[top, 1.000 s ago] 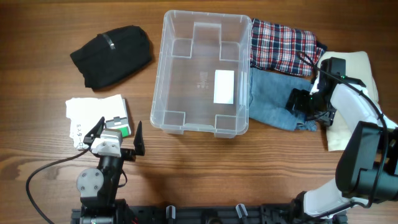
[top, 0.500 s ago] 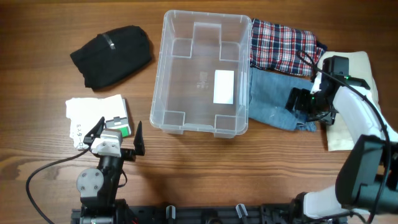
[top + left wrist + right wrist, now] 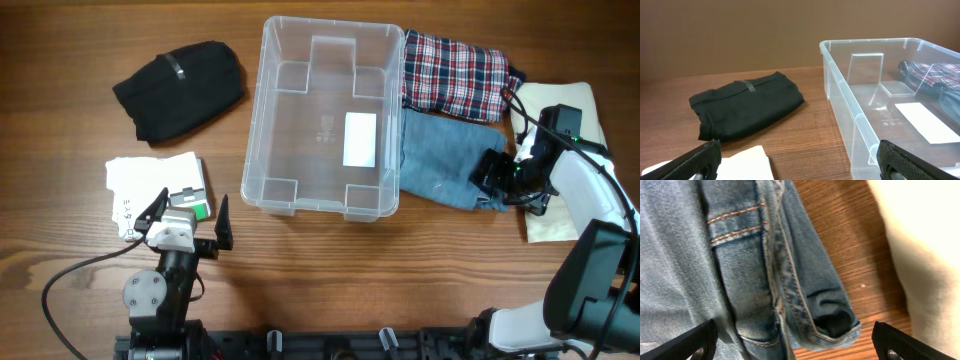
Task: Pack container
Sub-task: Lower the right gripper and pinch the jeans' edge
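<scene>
- Overhead view: the container, a clear plastic tub with rounded corners, sits upright on the wooden table, toward the far side and a little right of centre. Nothing lies in it; a white label shows on its base.
- A folded plaid shirt lies against the far part of the tub's right wall.
- Folded jeans lie just below the shirt, also against the right wall.
- A cream cloth lies further right, partly under the right arm.
- A folded black garment lies well to the left of the tub.
- A white packet with a green patch lies nearer the front, left of the tub.
- The right gripper hangs over the right edge of the jeans, its jaws spread wide and holding nothing.
- Right wrist view: the two fingertips of the right gripper stand at the bottom corners, far apart, with the seamed hem of the jeans between them, bare wood beside it and the cream cloth at the right edge. Whether the fingers touch the denim cannot be told.
- The left gripper sits near the front edge, just beside the white packet, jaws spread wide and empty.
- Left wrist view: the left gripper faces the tub's near corner, with the black garment to the left and the packet just below.
</scene>
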`<state>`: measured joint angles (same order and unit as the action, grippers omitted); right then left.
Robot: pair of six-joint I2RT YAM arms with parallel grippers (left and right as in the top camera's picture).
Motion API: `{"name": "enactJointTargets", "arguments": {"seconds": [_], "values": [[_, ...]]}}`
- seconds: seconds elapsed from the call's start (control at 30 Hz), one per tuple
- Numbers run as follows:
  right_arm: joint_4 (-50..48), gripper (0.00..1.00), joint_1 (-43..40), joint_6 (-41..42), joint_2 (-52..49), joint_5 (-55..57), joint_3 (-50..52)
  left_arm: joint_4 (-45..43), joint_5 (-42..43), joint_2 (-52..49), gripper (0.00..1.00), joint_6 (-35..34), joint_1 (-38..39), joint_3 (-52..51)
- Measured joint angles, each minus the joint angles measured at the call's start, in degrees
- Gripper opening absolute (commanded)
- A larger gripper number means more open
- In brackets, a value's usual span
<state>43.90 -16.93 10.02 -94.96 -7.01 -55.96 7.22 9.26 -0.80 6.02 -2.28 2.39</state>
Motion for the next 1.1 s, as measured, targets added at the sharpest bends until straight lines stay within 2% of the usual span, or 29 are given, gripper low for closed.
{"name": "enactJointTargets", "arguments": {"seconds": [0.43,1.1], "values": [[-3.93,1.0,0.26,2.84,0.48,-0.2,4.26,0.0,0.0,0.0,1.0,0.0,0.0,0.0],[-5.07,1.0,0.28,6.93,0.59,-1.11,4.92,0.0,0.0,0.0,1.0,0.0,0.0,0.0]]}}
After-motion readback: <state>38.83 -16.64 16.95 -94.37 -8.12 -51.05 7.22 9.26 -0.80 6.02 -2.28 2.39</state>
